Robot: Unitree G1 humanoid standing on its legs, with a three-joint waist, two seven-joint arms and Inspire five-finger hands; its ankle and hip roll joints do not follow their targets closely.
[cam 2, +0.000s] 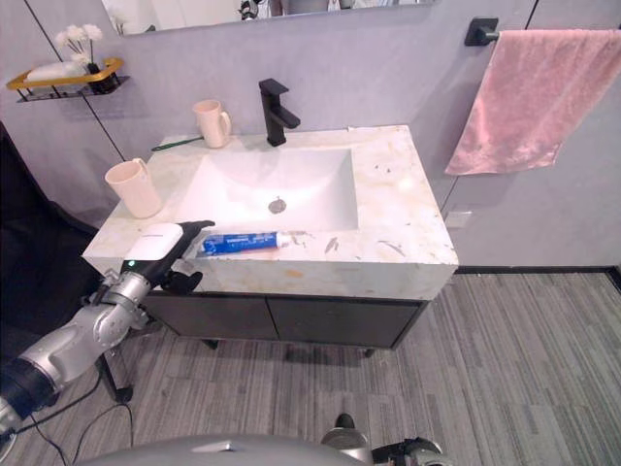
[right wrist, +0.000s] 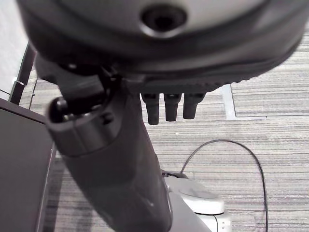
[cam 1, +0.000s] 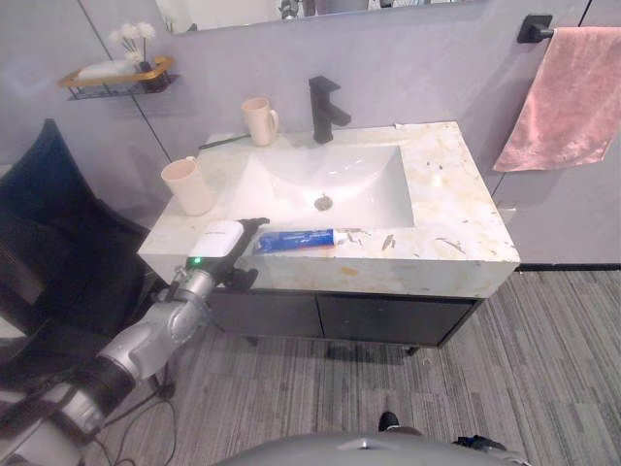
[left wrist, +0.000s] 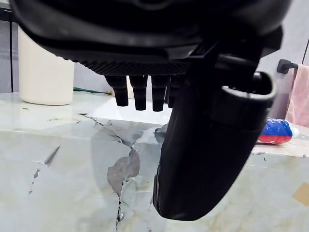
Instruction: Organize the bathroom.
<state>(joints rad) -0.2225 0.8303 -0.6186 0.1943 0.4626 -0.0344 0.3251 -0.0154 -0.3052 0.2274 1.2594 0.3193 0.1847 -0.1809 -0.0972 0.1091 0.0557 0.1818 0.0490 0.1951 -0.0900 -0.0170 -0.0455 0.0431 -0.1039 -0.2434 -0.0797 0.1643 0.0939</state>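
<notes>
A blue toothpaste tube (cam 1: 296,240) lies on the marble counter (cam 1: 446,209) along its front edge, just before the white sink basin (cam 1: 325,180). My left hand (cam 1: 225,250) rests at the counter's front left corner, a short way left of the tube, open and holding nothing; its fingers (left wrist: 136,92) point over the counter toward the tube (left wrist: 274,131). One beige cup (cam 1: 188,184) stands at the counter's left, and a second cup (cam 1: 259,120) with a handle stands at the back beside a green toothbrush (cam 1: 225,142). My right hand (right wrist: 116,159) hangs open over the striped floor.
A black faucet (cam 1: 325,109) stands behind the basin. A pink towel (cam 1: 563,97) hangs on a wall bar at the right. A small wall shelf (cam 1: 116,78) with flowers is at the upper left. A black chair (cam 1: 49,223) stands left of the cabinet.
</notes>
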